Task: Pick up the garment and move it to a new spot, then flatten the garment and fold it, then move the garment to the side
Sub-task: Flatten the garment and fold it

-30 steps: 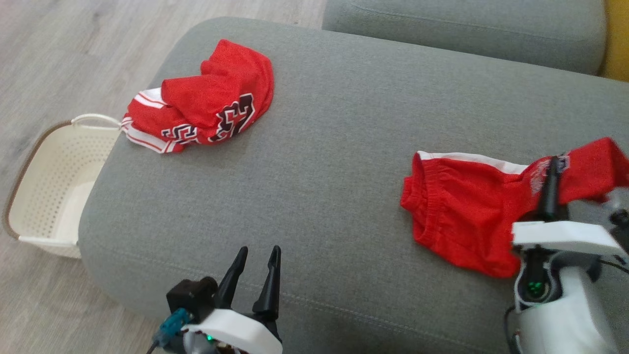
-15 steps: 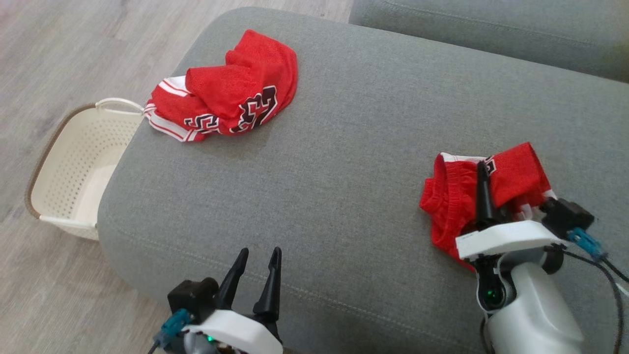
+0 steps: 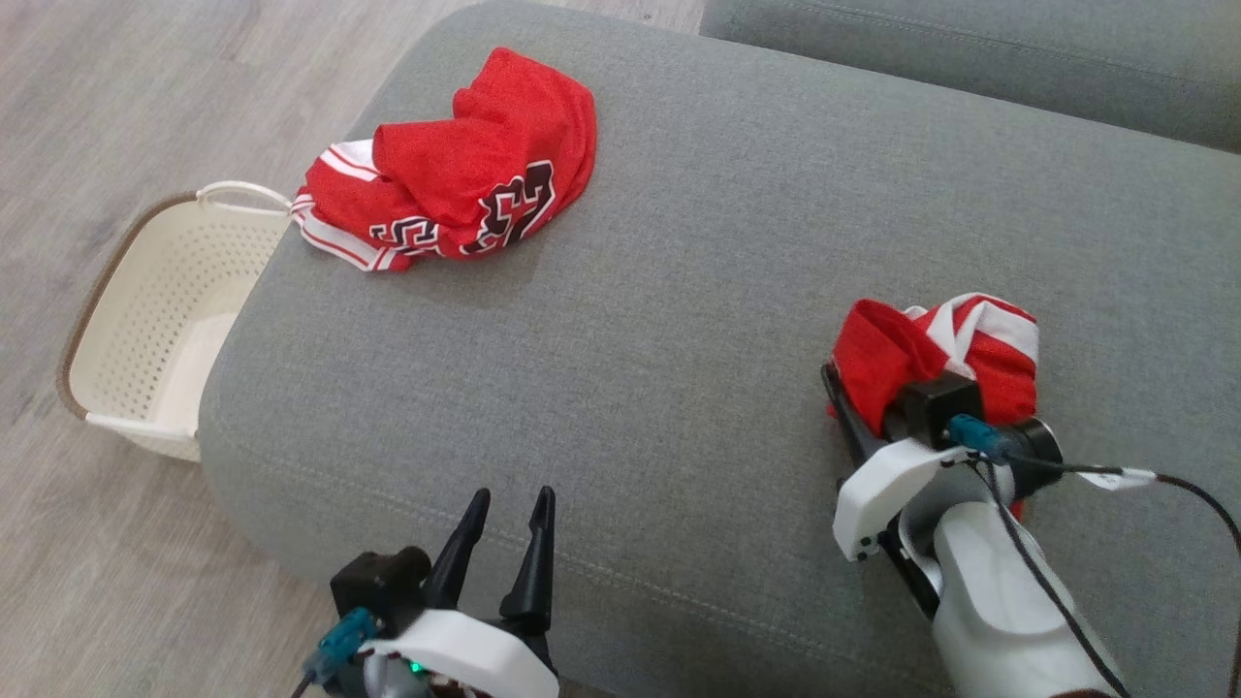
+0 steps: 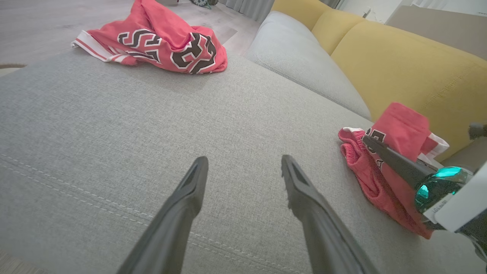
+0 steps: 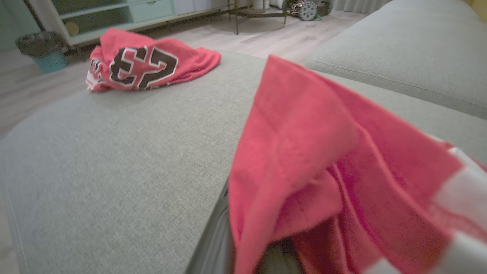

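— Head view?
— The red shorts (image 3: 931, 354) sit bunched at the grey cushion's (image 3: 679, 320) right side, right gripper (image 3: 838, 386) clamped on them; left gripper (image 3: 509, 504) at its near edge, spread.
— Left wrist?
— Fingers apart over the cushion.
— Right wrist?
— Shorts drape close, cushion beyond.

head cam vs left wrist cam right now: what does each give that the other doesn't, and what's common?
Head view adds: the white perforated basket in full, on the floor by the left end of the grey cushion; the left wrist view catches at most a brown sliver there.
Left wrist view adds: the yellow sofa back beyond the cushion.
Common: the crumpled red jersey at the cushion's far left, the red shorts bunched on the shut right gripper, and the left gripper open above bare cushion, holding nothing.
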`<state>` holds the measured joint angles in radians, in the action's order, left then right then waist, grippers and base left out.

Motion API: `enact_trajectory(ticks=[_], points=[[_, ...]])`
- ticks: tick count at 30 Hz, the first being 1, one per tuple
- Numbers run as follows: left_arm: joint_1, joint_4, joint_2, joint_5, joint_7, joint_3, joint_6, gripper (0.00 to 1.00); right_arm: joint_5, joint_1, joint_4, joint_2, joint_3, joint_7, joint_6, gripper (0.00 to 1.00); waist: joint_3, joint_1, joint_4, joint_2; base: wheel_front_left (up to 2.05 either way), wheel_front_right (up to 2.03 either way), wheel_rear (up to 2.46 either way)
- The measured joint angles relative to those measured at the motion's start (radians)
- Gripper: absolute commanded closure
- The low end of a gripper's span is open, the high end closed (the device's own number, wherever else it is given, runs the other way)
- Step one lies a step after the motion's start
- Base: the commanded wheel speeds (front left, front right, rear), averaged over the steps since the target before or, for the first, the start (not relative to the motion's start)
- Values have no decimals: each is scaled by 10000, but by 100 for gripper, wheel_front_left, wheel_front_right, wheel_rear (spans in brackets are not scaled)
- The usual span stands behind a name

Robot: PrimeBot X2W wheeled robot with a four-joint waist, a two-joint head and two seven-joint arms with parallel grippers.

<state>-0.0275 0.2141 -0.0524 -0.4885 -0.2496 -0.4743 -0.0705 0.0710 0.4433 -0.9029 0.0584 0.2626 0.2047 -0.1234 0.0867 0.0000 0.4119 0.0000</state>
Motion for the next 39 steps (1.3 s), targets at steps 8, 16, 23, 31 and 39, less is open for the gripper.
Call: enact_trajectory(ticks=[8,16,23,31,39], points=[[-2,4,-2,-81,0,0,-12,0,1419,385,-548,203,-94,-102,-4,0,-66,0,70,0,0,0,0],[-15,4,-2,-75,0,10,-13,0,2445,530,-428,221,-606,-105,-8,0,-195,0,-52,0,0,0,0],[-98,23,-2,-71,0,10,-13,0,2500,521,-336,203,-439,-207,-8,0,-442,0,-198,0,0,0,0],[-147,-21,-4,127,0,56,-15,0,462,318,249,90,-46,-88,-10,0,-840,0,-358,0,0,0,0],[-337,-583,-13,324,0,437,-59,0,-1749,-967,2723,15,-667,2,-10,0,-1201,0,-957,0,0,0,0]])
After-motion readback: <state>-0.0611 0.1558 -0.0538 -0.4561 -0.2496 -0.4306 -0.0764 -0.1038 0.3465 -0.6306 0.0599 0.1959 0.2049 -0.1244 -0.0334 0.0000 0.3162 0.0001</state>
